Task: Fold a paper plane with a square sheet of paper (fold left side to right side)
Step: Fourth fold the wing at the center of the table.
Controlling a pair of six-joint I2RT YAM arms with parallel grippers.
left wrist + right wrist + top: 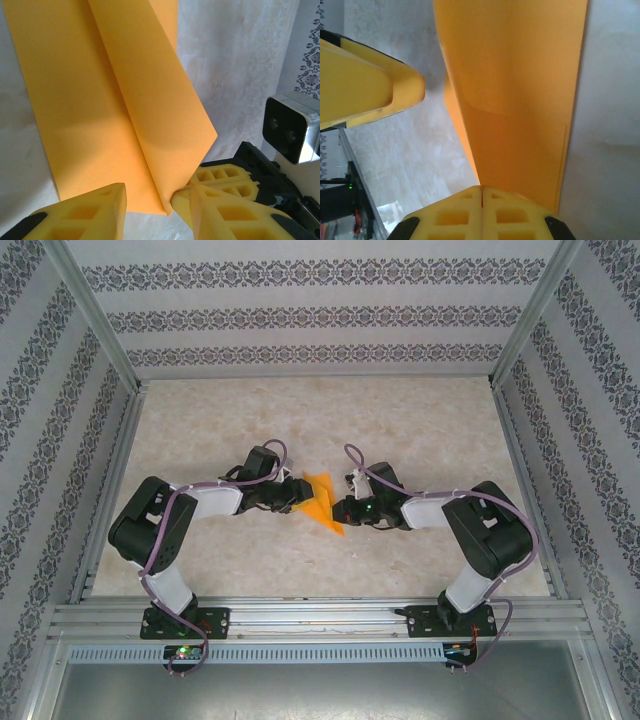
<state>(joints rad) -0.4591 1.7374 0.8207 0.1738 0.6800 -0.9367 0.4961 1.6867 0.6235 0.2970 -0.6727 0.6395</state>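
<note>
Beige marbled table [300, 420] inside patterned walls [300, 315], orange sheet of paper [322, 502] at table centre, partly folded with a centre crease, right gripper [481, 192] pinched shut on its lifted flap, left gripper [150, 200] jaws part-open, paper corner in gap.

Both arms are reaching forward from their bases and bending inward at the elbows, so the wrists are pointing toward each other, nearly meeting in the middle. The left gripper [291, 496] is standing with its jaws apart, its yellow fingers [90, 212] straddling the near end of the orange paper [95, 100]. The right gripper [481, 197] is pressing its fingers together, pinching the paper's edge just beside the left gripper's fingertip.
</note>
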